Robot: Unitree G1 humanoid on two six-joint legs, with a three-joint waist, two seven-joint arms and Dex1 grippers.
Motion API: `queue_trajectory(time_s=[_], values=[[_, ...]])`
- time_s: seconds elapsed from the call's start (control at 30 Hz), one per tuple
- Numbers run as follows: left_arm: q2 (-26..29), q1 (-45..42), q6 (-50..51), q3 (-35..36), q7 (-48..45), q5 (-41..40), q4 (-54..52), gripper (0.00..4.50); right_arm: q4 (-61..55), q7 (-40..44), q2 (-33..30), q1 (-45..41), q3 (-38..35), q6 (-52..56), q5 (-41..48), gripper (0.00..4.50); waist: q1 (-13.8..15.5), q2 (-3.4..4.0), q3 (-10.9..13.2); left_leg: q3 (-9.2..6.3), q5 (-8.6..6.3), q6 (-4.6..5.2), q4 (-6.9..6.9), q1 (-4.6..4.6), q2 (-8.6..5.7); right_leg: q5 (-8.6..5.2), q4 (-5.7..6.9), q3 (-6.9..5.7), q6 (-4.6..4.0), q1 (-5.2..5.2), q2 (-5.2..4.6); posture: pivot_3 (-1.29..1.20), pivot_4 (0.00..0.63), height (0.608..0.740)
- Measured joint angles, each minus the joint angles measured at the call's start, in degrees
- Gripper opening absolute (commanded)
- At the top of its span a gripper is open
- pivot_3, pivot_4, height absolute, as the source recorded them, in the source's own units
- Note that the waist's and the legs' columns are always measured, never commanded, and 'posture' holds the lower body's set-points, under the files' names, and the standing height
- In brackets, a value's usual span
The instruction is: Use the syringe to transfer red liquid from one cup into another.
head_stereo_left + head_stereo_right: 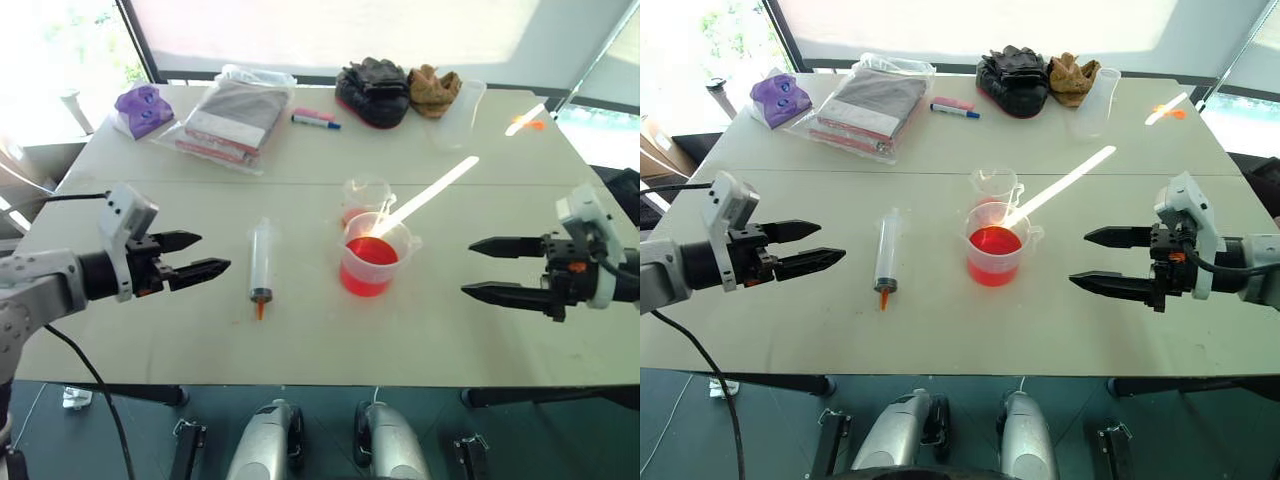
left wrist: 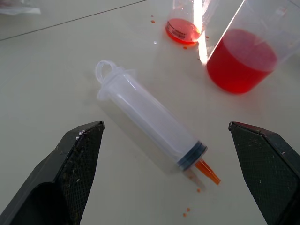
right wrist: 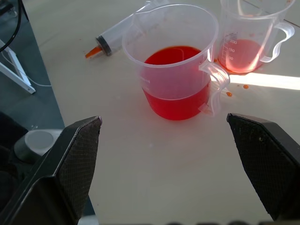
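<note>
A pale table (image 1: 480, 340) carries everything. The left gripper (image 1: 207, 255) and the right gripper (image 1: 480, 268) hover over its near edge at either side, fingers spread wide, holding nothing. Mid-table stands the larger beaker (image 1: 376, 255), about a third full of red liquid (image 1: 371, 252) (a smaller cup (image 1: 366, 196) stands just behind it). The syringe (image 1: 262, 268) lies flat left of the beaker, orange tip toward the near edge.

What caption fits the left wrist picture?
Open left claw hovers over the syringe lying beside two cups of red liquid.
</note>
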Motion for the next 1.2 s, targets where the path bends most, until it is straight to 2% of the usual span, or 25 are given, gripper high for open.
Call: queue_trajectory(time_s=[0.7, 1.0, 1.07, 1.13, 1.2], values=[[-0.32, 4.99, -2.17, 0.88, 2.32, 1.04, -1.46, 4.48, 2.22, -1.28, 1.3, -1.27, 1.28, -3.33, -0.46, 4.5, 0.05, 0.0, 0.0, -0.01, -0.03, 0.05, -0.04, 0.0, -0.01, 0.0, -0.02, 0.01, -0.01, -0.05, -0.05, 0.0, 0.15, 0.74], [-0.32, 4.51, -2.52, 0.78, 3.08, 1.18, -1.94, 4.48, 3.42, -0.6, 1.3, -0.82, 1.36, -4.51, -1.37, 4.5, 0.07, 0.0, 0.0, -0.01, -0.04, 0.07, -0.04, 0.0, -0.01, 0.01, -0.01, 0.01, -0.02, -0.23, -0.06, 0.0, 0.15, 0.74], [-0.29, 2.0, -1.15, -0.03, 4.95, 1.2, -1.86, 4.48, 3.51, -0.51, 1.25, -1.03, 1.43, -4.59, -1.5, 4.5, 0.17, 0.0, 0.0, -0.01, -0.07, 0.11, -0.03, 0.0, -0.02, 0.01, 0.0, 0.01, -0.02, -0.22, -0.06, 0.0, 0.15, 0.74], [-0.98, -4.54, 2.23, -1.02, 8.48, 0.34, -0.31, 4.48, 3.55, -0.09, 0.95, -2.61, 2.1, -4.85, -1.67, 4.5, 0.22, 0.0, 0.0, -0.01, -0.08, 0.15, 0.0, 0.0, -0.03, 0.03, 0.01, 0.01, -0.03, -0.19, -0.05, 0.0, 0.15, 0.74], [-2.23, -16.62, 10.22, -1.78, 12.16, -2.77, 4.88, 4.48, 3.01, 0.7, -0.14, -6.03, 2.8, -4.15, -0.61, 4.5, 0.35, -0.02, 0.02, -0.03, -0.11, 0.22, 0.09, -0.01, -0.03, 0.05, 0.08, 0.0, -0.02, 0.02, 0.01, 0.0, 0.15, 0.74]])
